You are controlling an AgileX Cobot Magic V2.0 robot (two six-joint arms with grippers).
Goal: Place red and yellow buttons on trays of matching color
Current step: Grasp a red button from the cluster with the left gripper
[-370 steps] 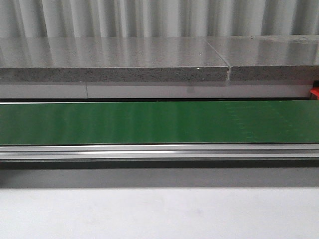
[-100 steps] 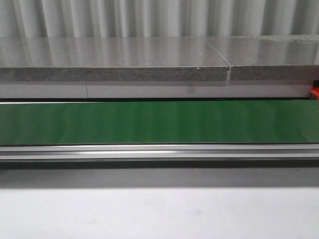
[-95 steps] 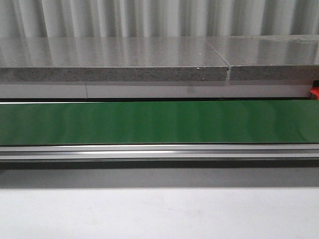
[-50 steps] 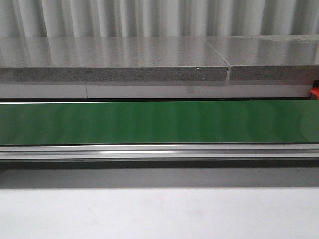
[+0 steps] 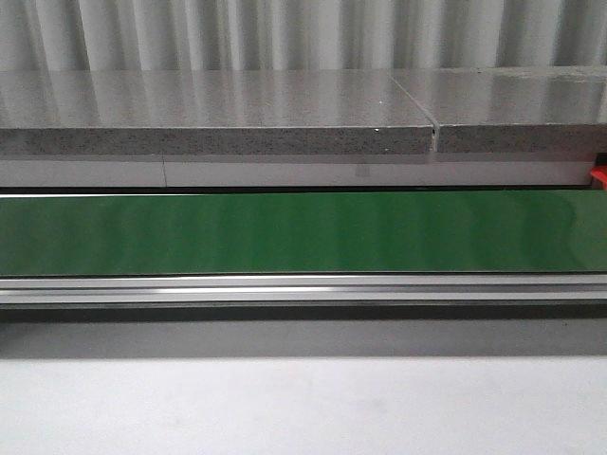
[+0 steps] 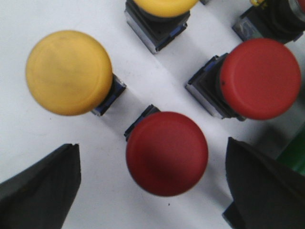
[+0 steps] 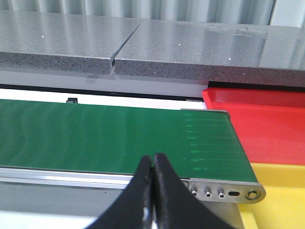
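In the left wrist view my left gripper [image 6: 152,167] is open, its dark fingers [image 6: 40,191] standing on either side of a red button [image 6: 167,153] on a white surface, not touching it. A second red button [image 6: 259,78] and a yellow button [image 6: 69,72] stand close by, and another yellow button [image 6: 162,7] is cut off by the frame edge. In the right wrist view my right gripper [image 7: 153,160] is shut with nothing in it, above the near rail of the belt. The red tray [image 7: 267,129] and yellow tray [image 7: 281,195] lie past the belt's end.
A green conveyor belt [image 5: 303,232] runs across the front view, with an aluminium rail [image 5: 303,289] in front and a grey stone ledge [image 5: 218,118] behind. A red tray corner [image 5: 599,176] shows at the right edge. The buttons have dark housings.
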